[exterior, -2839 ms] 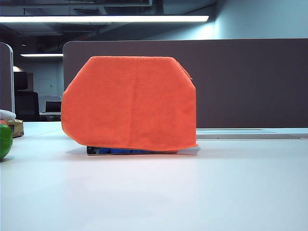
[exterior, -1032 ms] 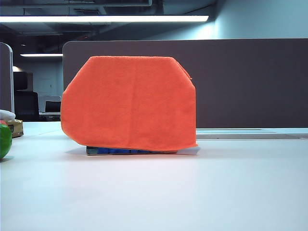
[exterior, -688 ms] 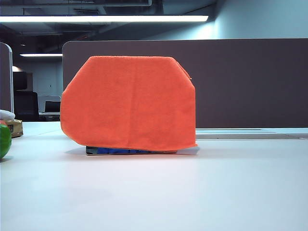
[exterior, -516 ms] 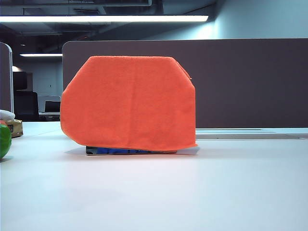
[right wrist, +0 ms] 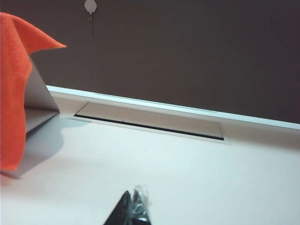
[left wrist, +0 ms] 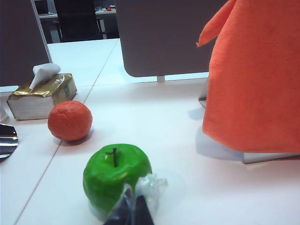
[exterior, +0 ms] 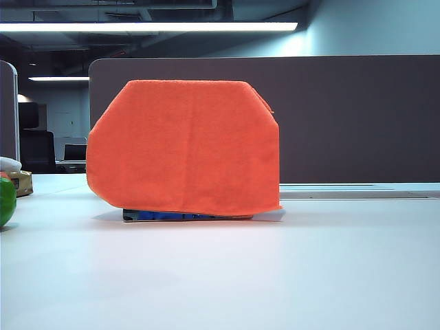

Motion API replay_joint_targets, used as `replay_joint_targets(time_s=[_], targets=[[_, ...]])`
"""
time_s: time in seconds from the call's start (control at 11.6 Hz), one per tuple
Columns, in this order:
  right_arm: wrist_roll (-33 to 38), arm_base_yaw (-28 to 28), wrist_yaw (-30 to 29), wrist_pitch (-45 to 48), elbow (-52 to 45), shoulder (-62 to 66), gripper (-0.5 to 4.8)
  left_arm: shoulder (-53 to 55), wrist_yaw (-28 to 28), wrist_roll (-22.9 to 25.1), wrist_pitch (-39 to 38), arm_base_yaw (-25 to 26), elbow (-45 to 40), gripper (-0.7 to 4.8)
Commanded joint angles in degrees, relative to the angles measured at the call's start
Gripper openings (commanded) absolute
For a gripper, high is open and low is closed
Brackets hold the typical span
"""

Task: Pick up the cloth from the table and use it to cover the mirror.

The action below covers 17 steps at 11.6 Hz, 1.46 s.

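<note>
The orange cloth [exterior: 184, 144] hangs draped over the upright mirror and covers nearly all of it. Only a thin dark and blue strip of the mirror [exterior: 185, 216] shows under the cloth's lower edge, on the white table [exterior: 275, 275]. In the right wrist view the cloth [right wrist: 11, 93] hangs over the mirror's grey back [right wrist: 40, 91]. My left gripper [left wrist: 132, 199] is shut and empty, low over the table beside a green apple and apart from the cloth [left wrist: 253, 79]. My right gripper [right wrist: 133, 199] is shut and empty, off the cloth's other side. Neither gripper shows in the exterior view.
A green apple [left wrist: 117, 173], an orange fruit [left wrist: 70, 120] and a gold tissue box [left wrist: 42, 93] stand on the left of the table. A long grey partition [exterior: 357, 117] runs behind, with a cable slot [right wrist: 150, 123] in the desk before it.
</note>
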Motion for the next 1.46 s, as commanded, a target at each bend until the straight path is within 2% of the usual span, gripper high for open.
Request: replay_joint_targets(time_s=[0.09, 0.26, 0.69, 1.46], targets=[[-0.1, 0.0, 3.4, 1.3, -0.1, 0.0, -0.01, 0.0, -0.3, -2.2, 0.8, -0.1, 0.1, -0.03], [-0.1, 0.0, 5.9, 1.5, -0.1, 0.0, -0.01, 0.0, -0.3, -2.2, 0.8, -0.1, 0.1, -0.03], [-0.1, 0.0, 3.9, 1.6, -0.1, 0.0, -0.01, 0.0, 1.0, -2.2, 0.9, -0.1, 0.1, -0.04], [-0.1, 0.0, 4.0, 0.9, -0.1, 0.0, -0.01, 0.0, 1.0, -2.2, 0.7, -0.1, 0.1, -0.03]])
